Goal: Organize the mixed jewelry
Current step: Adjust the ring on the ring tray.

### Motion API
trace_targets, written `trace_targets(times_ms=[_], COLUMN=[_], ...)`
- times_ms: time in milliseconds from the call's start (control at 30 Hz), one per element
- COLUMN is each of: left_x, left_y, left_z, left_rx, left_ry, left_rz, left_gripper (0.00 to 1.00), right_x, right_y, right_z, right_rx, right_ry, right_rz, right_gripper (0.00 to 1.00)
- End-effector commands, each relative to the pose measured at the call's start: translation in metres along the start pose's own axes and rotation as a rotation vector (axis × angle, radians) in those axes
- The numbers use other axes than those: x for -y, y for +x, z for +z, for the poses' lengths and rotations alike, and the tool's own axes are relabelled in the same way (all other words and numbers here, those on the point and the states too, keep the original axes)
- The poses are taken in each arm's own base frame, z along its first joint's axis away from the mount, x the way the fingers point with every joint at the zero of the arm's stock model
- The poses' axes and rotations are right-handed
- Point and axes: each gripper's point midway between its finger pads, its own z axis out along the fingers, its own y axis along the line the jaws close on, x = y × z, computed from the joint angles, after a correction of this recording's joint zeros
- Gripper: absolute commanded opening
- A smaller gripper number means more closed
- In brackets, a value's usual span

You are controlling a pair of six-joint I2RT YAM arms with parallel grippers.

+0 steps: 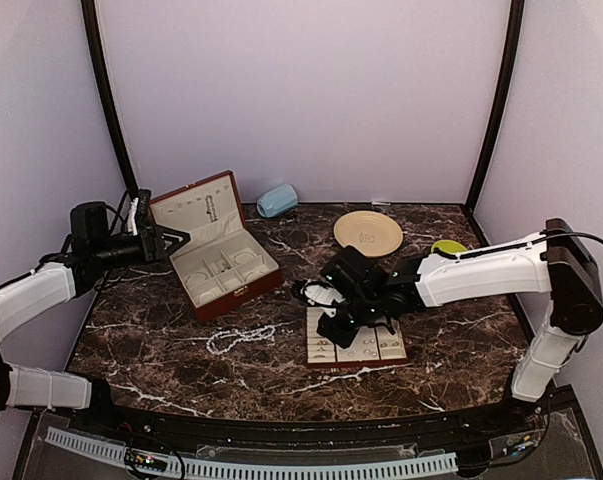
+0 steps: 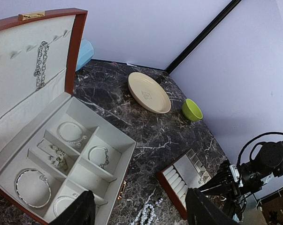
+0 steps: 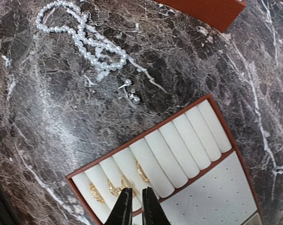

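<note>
Overhead and wrist views of a dark marbled table [image 1: 461, 330].

A red-brown box [image 1: 236, 295] stands open at the far left. A silvery chain [image 2: 40, 61] hangs on its cream lid, and silvery bracelets [image 2: 33, 187] lie in several of its compartments.

The left arm [image 1: 41, 290] reaches in from the left. The left jaws are spread wide and hold nothing, poised at the left side of the box.

The pearl strand [image 1: 239, 338] lies in loose loops on the table, near of the box and left of the cream slotted tray [image 1: 381, 345], and touches neither. Two small silvery stud earrings [image 3: 130, 93] lie on the bare table between the strand and the tray's corner, just beside the strand's end.

Three gold rings [image 3: 141, 171] sit in slots at one end of the tray; the remaining slots there are bare.

The right arm [image 1: 481, 272] extends from the right across the tray. The right jaws are drawn almost together, with only a thin slit between them, directly over the ringed slots. It cannot be told whether they pinch anything.

At the far side stand a cream plate [image 1: 381, 238], a green bowl [image 1: 448, 246] to its right, and a pale blue object [image 1: 277, 200] to its left, behind the box.
</note>
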Motion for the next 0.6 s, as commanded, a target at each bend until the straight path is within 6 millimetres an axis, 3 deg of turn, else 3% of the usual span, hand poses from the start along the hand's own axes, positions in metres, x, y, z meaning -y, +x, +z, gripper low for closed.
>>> trace_targets(times_ms=[0, 567], left_x=[0.002, 0.002], left_y=[-0.002, -0.002], left_z=[-0.004, -0.004], left_rx=[0.019, 0.018], left_ry=[0.009, 0.010], left_rz=[0.012, 0.009], left_gripper=[0.69, 0.69], right_x=[-0.014, -0.005], right_y=[0.001, 0.012], right_z=[0.009, 0.025], right_rx=[-0.008, -0.057], right_ry=[-0.097, -0.044], right_rz=[0.108, 0.104], right_gripper=[0.10, 0.06])
